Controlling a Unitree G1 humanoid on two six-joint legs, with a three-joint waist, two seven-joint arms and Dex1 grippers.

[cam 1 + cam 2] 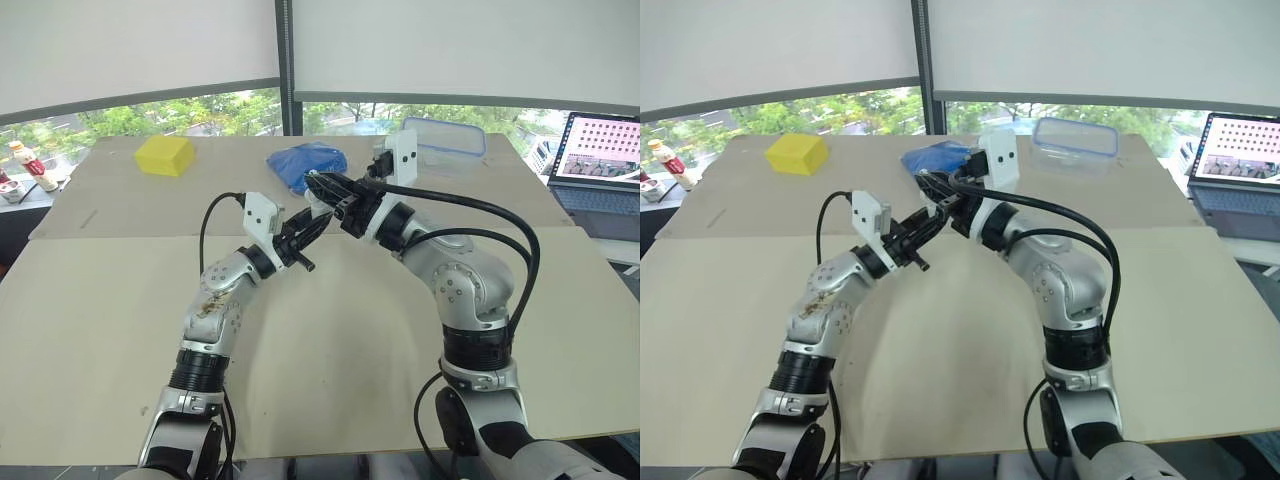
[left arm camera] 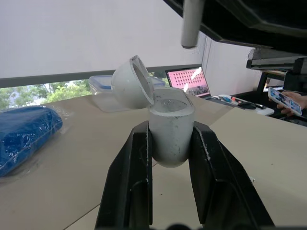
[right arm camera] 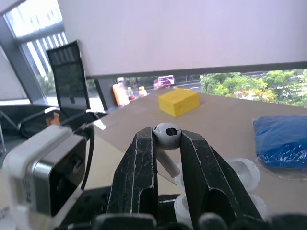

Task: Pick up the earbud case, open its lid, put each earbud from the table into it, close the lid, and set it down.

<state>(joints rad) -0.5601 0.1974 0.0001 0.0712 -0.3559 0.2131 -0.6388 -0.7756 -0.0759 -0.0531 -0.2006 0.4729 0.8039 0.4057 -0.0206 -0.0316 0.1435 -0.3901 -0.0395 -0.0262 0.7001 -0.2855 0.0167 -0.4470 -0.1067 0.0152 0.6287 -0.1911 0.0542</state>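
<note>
Grasp, left: my left gripper (image 2: 171, 126) is clamped on the earbud case (image 2: 169, 140), with one black finger pressed to each flank.
Case attitude: upright between the fingers, its mouth facing up.
Lid (image 2: 131, 81): swung open on its hinge and tipped back behind the mouth.
Grasp, right: my right gripper (image 3: 167, 131) pinches the earbud (image 3: 166, 137) by its round head, and the stem slants down between the fingers.
Earbud-to-case relation: in the left wrist view the stem hangs just above the open mouth, apart from it.
Case contents: I cannot tell what sits inside the mouth.
Case location: held above the table (image 1: 110, 320), over its middle, where the two grippers meet.
Gripper relation: in the head view my right fingertips sit at about 12 o'clock from my left fingertips, very near them.
Blue bag (image 1: 305, 165): at 12 o'clock from the grippers, lying on the table.
Yellow block (image 1: 165, 155): at 10 o'clock, well apart, near the far edge.
Clear container (image 1: 445, 140): at 2 o'clock, blue-rimmed, near the far edge.
Laptop (image 1: 600, 160): at 3 o'clock, beyond the table's right side, screen lit.
</note>
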